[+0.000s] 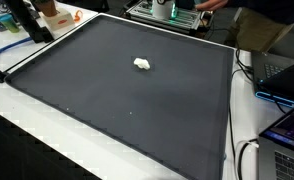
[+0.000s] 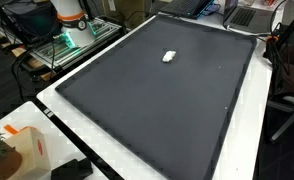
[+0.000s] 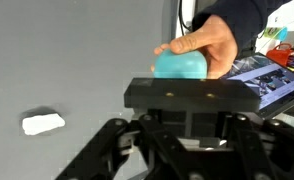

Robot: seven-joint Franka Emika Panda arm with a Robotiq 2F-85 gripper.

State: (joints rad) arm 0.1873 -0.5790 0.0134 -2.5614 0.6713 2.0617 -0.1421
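White lump (image 3: 43, 123) lies off-centre on the dark mat (image 1: 87, 95), toward 1 edge. Gripper (image 3: 185, 150) tips are out of shot, so can't tell if fingers are apart. Just beyond it, over the mat's edge, a hand (image 3: 215, 45) holds a teal cup (image 3: 179, 66). Risk: closing now could pinch the hand, or the cup drops & rolls off; no container contents legible.

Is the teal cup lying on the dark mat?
No, in the wrist view a person's hand grips the teal cup, while a small white piece lies on the dark mat.
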